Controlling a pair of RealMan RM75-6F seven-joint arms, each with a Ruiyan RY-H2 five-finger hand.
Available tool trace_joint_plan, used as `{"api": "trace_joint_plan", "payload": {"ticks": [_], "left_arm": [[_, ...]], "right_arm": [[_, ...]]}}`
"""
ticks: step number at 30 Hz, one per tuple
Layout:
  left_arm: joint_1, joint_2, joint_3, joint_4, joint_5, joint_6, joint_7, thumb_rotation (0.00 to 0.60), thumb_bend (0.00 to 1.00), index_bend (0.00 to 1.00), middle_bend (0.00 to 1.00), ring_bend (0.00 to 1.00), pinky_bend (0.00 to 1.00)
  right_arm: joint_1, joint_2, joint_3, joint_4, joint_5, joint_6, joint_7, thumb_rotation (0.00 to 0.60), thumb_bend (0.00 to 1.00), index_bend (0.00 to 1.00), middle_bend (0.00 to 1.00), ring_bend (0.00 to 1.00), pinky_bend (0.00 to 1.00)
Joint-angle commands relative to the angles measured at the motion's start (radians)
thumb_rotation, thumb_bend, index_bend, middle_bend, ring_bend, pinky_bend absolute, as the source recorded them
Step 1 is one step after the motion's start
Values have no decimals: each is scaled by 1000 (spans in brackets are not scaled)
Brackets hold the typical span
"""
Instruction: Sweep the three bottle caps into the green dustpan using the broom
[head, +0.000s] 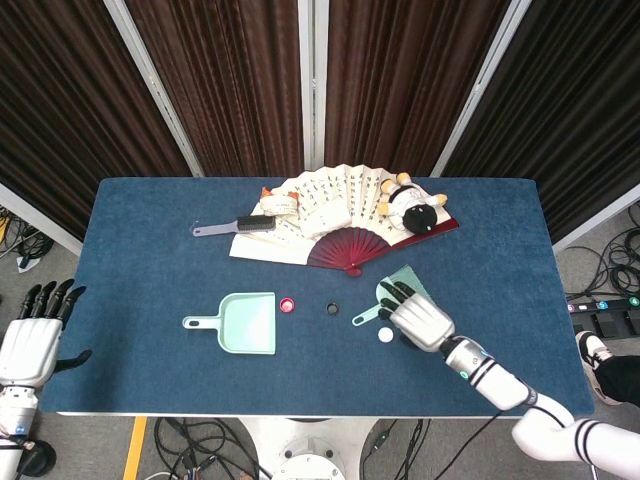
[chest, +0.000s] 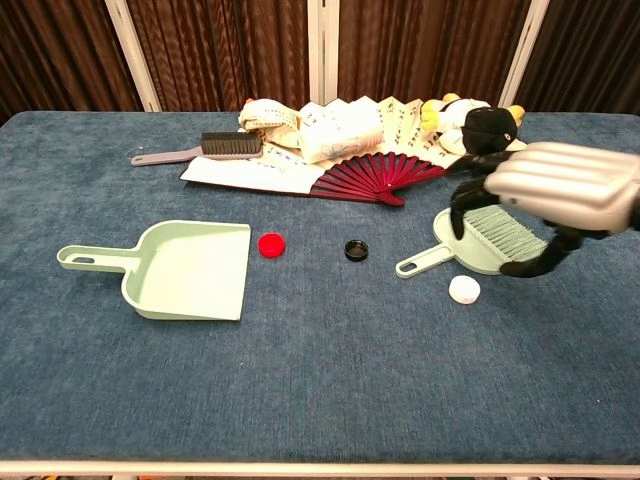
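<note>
The green dustpan (head: 246, 322) (chest: 188, 268) lies left of centre, mouth facing right. A red cap (head: 288, 304) (chest: 271, 244) sits just off its mouth. A black cap (head: 333, 308) (chest: 355, 250) lies at the middle and a white cap (head: 386, 335) (chest: 463, 289) further right. The green broom (head: 372, 311) (chest: 478, 244) lies beside the white cap, handle pointing left. My right hand (head: 420, 318) (chest: 560, 198) hovers over the broom's head with fingers spread, holding nothing. My left hand (head: 30, 338) stays off the table's left edge, fingers apart, empty.
At the back of the blue table (head: 150, 260) lie an opened paper fan (head: 335, 215) (chest: 350, 150), a plush toy (head: 412, 207) (chest: 478, 122) and a grey brush (head: 238, 226) (chest: 205, 148). Dark curtains hang behind.
</note>
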Motion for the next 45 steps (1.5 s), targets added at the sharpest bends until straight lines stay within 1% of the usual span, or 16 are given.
{"api": "trace_joint_plan", "payload": {"ticks": [1, 5, 9, 15, 28, 35, 45], "left_arm": [[1, -1, 1, 2, -3, -2, -5, 600, 90, 126, 49, 12, 10], [5, -5, 2, 6, -8, -1, -12, 600, 89, 127, 48, 12, 10], [8, -8, 4, 11, -12, -2, -20, 600, 90, 127, 49, 12, 10], [9, -10, 7, 15, -11, -3, -28, 600, 90, 126, 48, 12, 10], [17, -12, 12, 33, -10, -4, -67, 600, 89, 127, 49, 12, 10], [19, -17, 15, 46, -4, -6, -89, 600, 90, 127, 49, 12, 10], [20, -13, 17, 48, -2, -11, -106, 600, 90, 126, 49, 12, 10]], "right_arm": [[54, -91, 11, 101, 15, -25, -45, 600, 179, 415, 313, 56, 165], [69, -149, 13, 161, 42, -21, -61, 600, 186, 429, 343, 79, 178], [74, -187, 8, 201, 61, -7, -57, 600, 218, 444, 355, 82, 178], [83, -234, -4, 259, 89, -6, -70, 600, 223, 468, 375, 96, 181], [95, -286, -17, 297, 133, 3, -137, 600, 224, 452, 381, 105, 181], [102, -312, -21, 320, 151, 10, -131, 600, 255, 448, 393, 111, 183], [109, -314, -31, 313, 163, 14, -131, 600, 257, 405, 398, 114, 183]]}}
